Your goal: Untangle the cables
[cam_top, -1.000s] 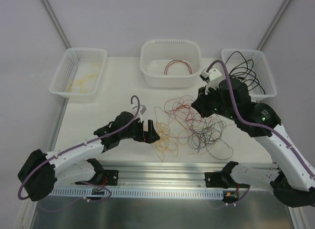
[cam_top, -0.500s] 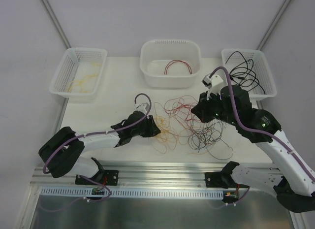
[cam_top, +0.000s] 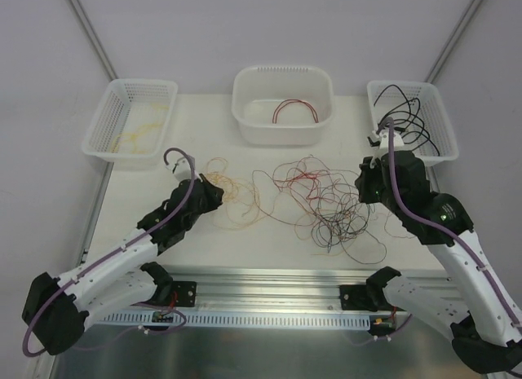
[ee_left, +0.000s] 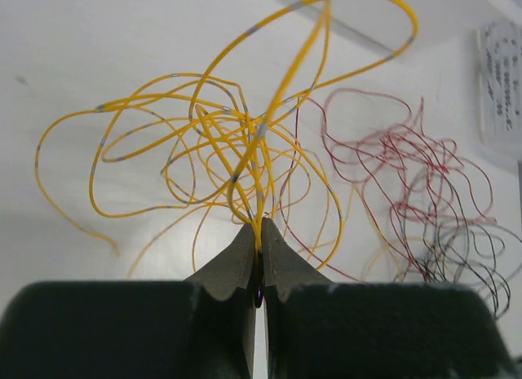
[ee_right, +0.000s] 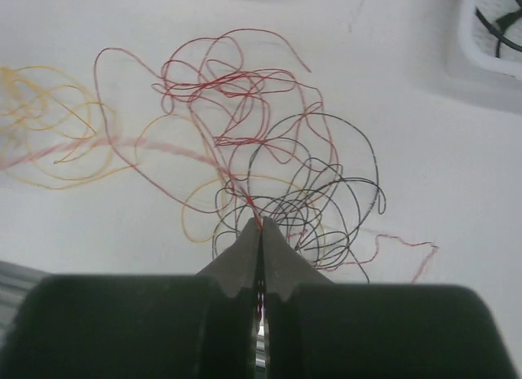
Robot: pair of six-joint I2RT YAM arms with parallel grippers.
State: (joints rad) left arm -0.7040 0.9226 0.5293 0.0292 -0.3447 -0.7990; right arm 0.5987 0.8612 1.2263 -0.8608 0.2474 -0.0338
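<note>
Our left fingers are pinched tight on a few strands of the yellow cables, and the bunch fans out just ahead of them. Our right fingers are clamped too, on a strand of the red cables high above where they knot into the black cables. A couple of pale yellow loops are mixed in there as well.

From above, the yellow bunch sits on the left of the desk and the red-and-black knot sits middle-right, with thin strands running between them. Along the far edge we've got the left basket with yellow bits in it, a tub holding one red loop, and the right basket with black ones.

The desk is white, the walls are plain white, there are metal posts in the back corners and a rail up front.

The left arm lies low, stretched diagonally. The right arm is bent at the elbow, with its wrist tipped down over the knot's right edge.
</note>
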